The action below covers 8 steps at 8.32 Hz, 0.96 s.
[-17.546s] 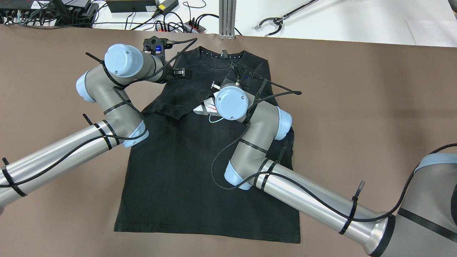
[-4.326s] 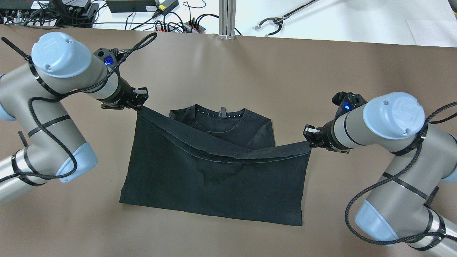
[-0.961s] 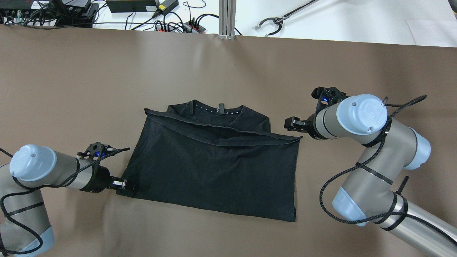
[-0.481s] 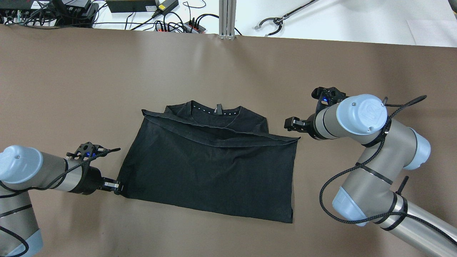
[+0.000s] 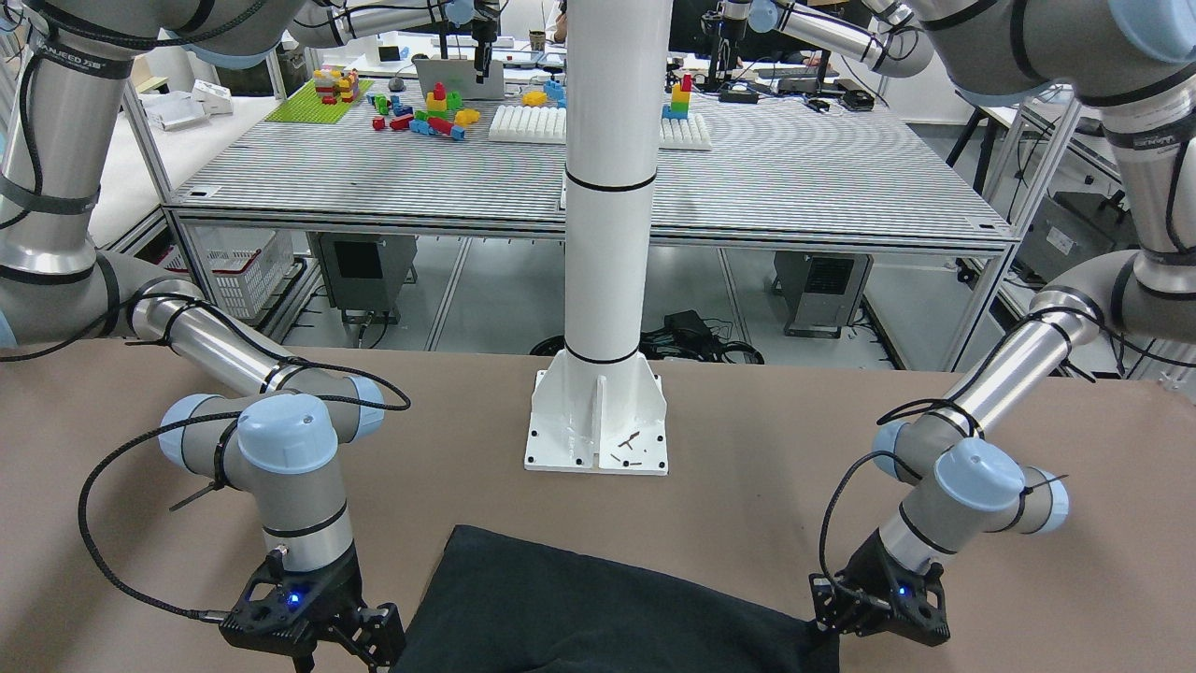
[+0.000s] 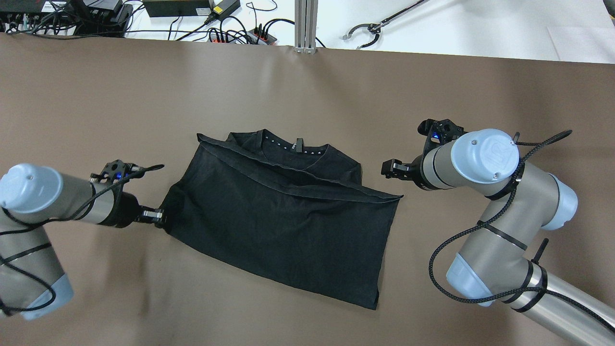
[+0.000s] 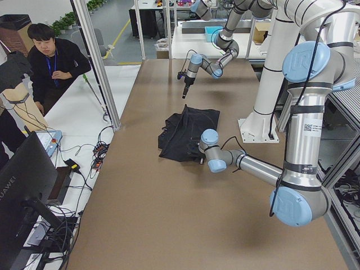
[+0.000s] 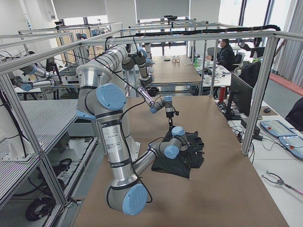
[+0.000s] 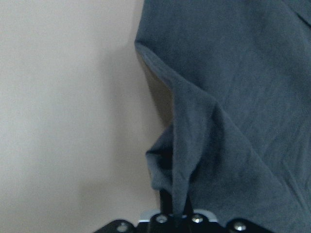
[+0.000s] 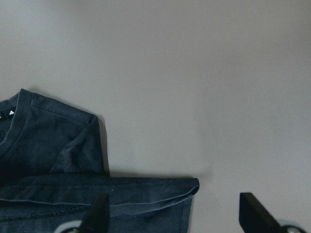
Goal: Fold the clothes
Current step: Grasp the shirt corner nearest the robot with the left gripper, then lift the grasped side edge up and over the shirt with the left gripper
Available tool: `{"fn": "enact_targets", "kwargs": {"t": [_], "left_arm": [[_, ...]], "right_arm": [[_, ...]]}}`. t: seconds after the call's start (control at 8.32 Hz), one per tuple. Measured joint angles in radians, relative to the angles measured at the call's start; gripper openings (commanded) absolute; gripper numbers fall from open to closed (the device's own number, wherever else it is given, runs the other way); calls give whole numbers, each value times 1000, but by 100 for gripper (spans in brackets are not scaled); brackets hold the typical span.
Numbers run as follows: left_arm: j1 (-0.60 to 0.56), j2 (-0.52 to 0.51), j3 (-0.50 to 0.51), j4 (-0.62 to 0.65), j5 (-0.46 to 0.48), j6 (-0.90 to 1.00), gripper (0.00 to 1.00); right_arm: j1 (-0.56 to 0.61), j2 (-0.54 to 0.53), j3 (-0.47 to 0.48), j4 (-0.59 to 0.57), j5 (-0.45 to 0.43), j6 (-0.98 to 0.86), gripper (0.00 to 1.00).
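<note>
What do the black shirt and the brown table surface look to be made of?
Black shirt: thin, soft, matte knit, probably cotton jersey; it drapes and creases where the left gripper pinches it. Table surface: smooth matte brown sheet, possibly paper or vinyl; unclear.

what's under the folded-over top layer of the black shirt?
The shirt's own upper half. The collar and one shoulder stick out past the hem; the rest of that lower layer is covered. The left pincer grips the top layer's corner.
</note>
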<state>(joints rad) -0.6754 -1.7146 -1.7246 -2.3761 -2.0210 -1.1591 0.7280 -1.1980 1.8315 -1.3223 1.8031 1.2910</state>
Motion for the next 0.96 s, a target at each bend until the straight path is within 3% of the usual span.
{"fn": "enact_targets", "kwargs": {"t": [0.24,0.48,0.96], "left_arm": [[-95,-200,136,125,0,57,0],[-175,-445,403,189,19,119,0],[-222,-828,898,195,163,224,0]], "right_arm": [[-2,-1,-1,1,1,4,94],[-3,-5,-1,1,1,5,94],[-5,-5,-4,1,1,3,94]]}}
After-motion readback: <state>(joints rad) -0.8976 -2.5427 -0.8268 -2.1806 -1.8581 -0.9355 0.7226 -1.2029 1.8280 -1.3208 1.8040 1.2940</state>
